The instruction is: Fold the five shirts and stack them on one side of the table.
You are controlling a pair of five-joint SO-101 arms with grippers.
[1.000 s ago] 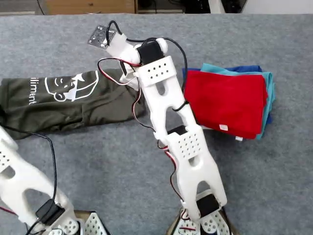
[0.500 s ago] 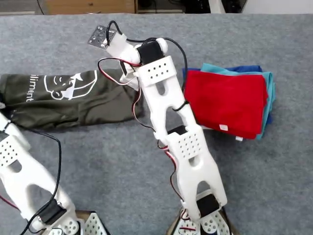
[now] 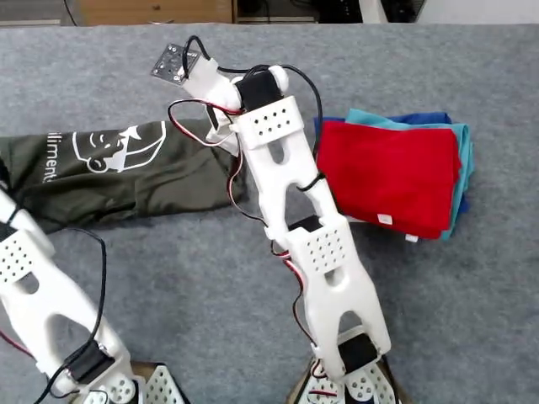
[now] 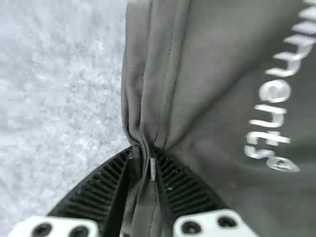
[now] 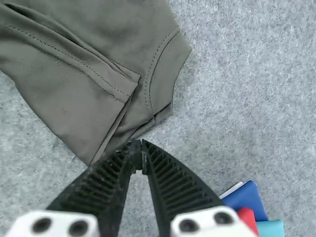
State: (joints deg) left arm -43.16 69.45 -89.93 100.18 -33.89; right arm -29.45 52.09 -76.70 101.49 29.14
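Left gripper pinching olive shirt — right gripper closed.

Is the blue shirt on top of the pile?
No, the red shirt lies on top, and the blue shirt only peeks out from underneath it.

A fixed camera looks straight down on my table and both arms. My left wrist camera sits close over the olive shirt at nine o'clock; my right one, higher, shares the shirt's other end plus the folded stack at three.
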